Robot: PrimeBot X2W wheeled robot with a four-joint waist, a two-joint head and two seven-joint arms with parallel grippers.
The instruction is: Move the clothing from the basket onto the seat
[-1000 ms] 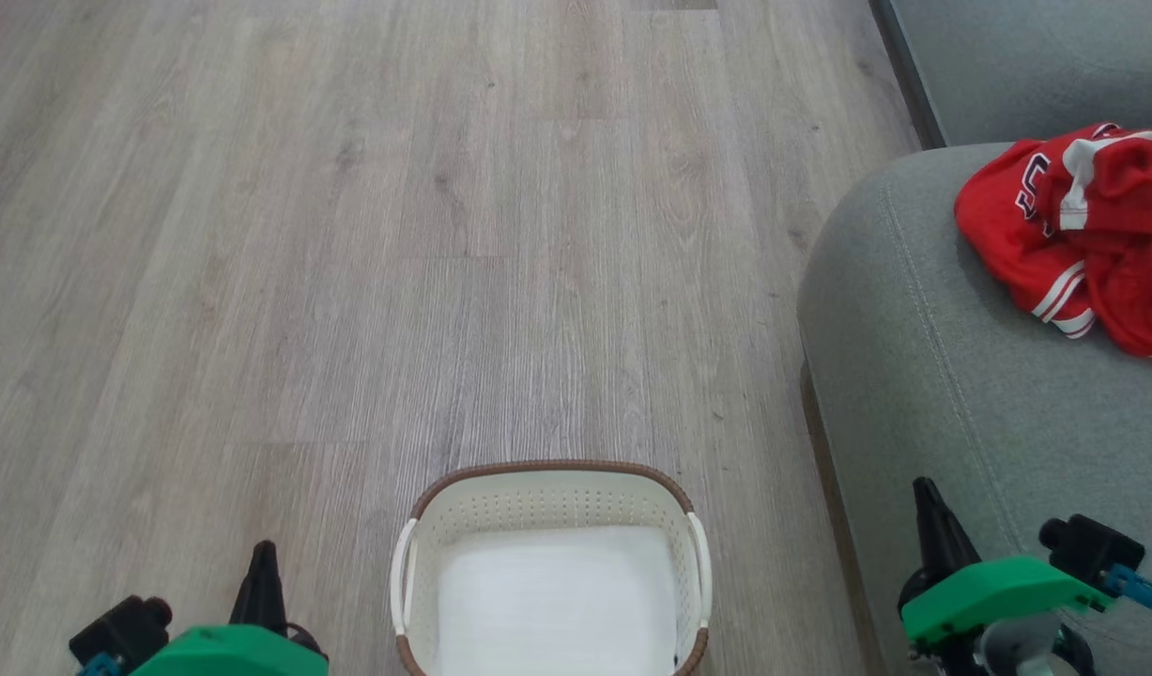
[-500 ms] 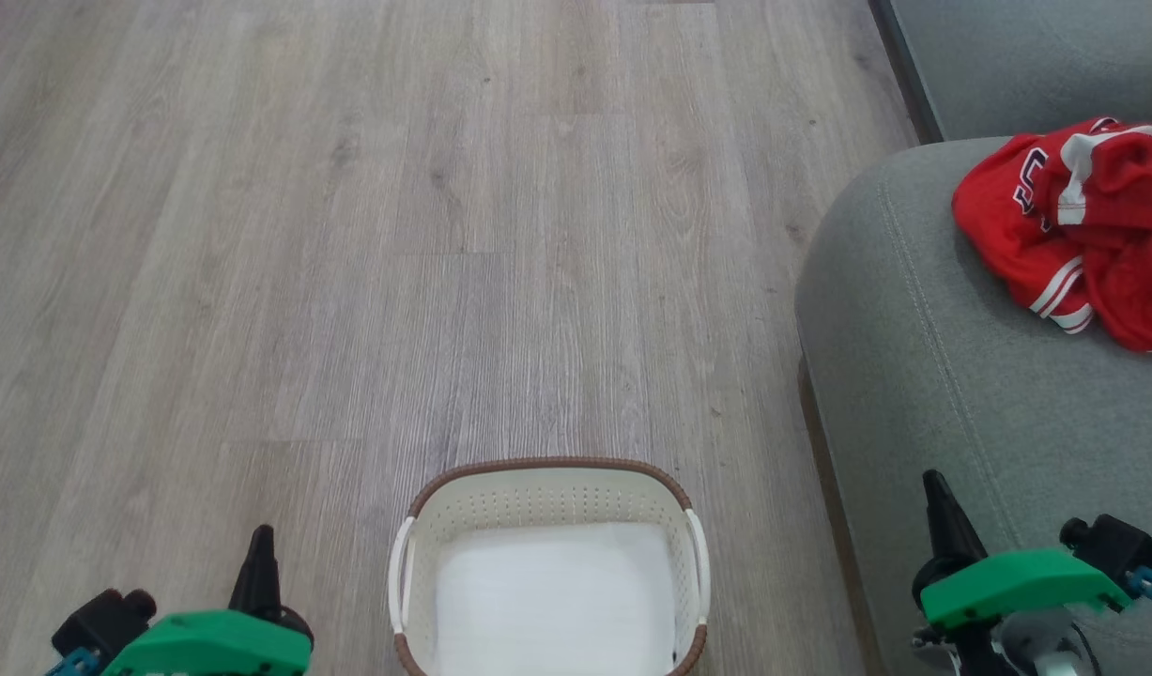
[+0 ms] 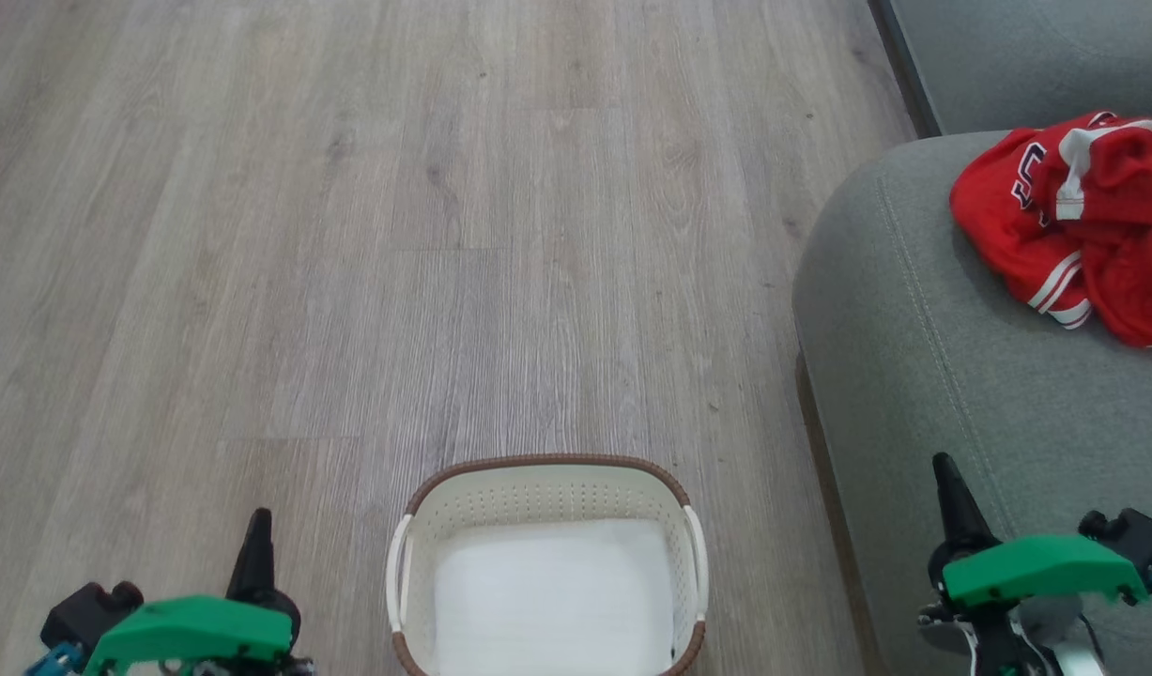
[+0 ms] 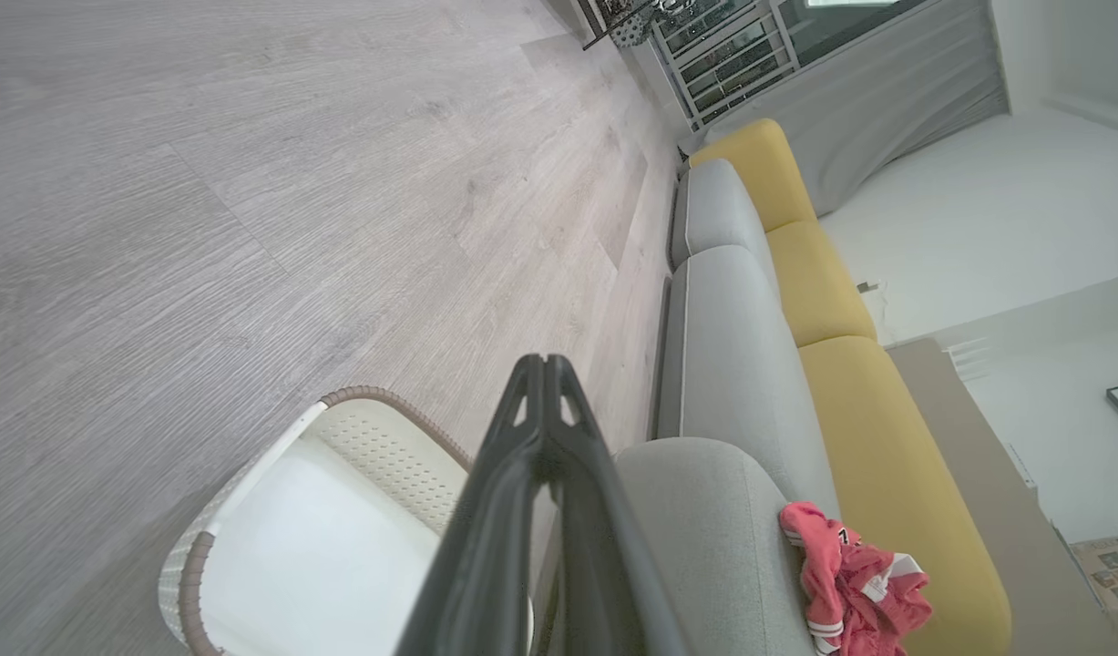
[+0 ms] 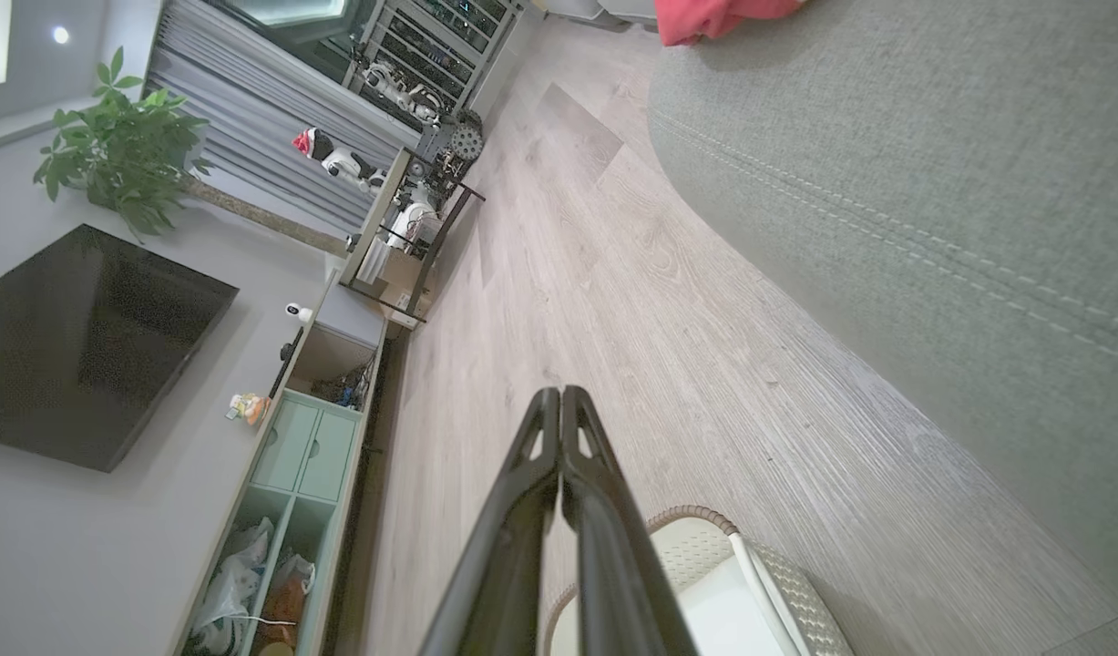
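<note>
The red jerseys [image 3: 1078, 221] lie crumpled on the grey-green seat [image 3: 951, 357] at the right; they show again in the left wrist view [image 4: 850, 583] and at the top of the right wrist view [image 5: 713, 14]. The cream basket [image 3: 547, 488] stands on the floor at bottom centre, its white bottom bare. My left gripper [image 3: 256, 526] hangs shut to the basket's left with nothing in it. My right gripper [image 3: 946, 469] is shut too, over the seat's front corner, holding nothing. Both wrist views show the fingertips [image 4: 542, 364] [image 5: 559, 394] pressed together.
Pale wood-look floor [image 3: 397, 235] spreads ahead and to the left. A grey and yellow sofa [image 4: 823, 292] runs on beyond the seat. A TV [image 5: 85, 346], a plant [image 5: 121, 155] and a low green cabinet [image 5: 294, 456] line the far wall.
The head view has shifted slightly, so the scene sits a little higher. Both grippers have risen slightly from the bottom edge, staying shut. The jerseys and basket lie unchanged.
</note>
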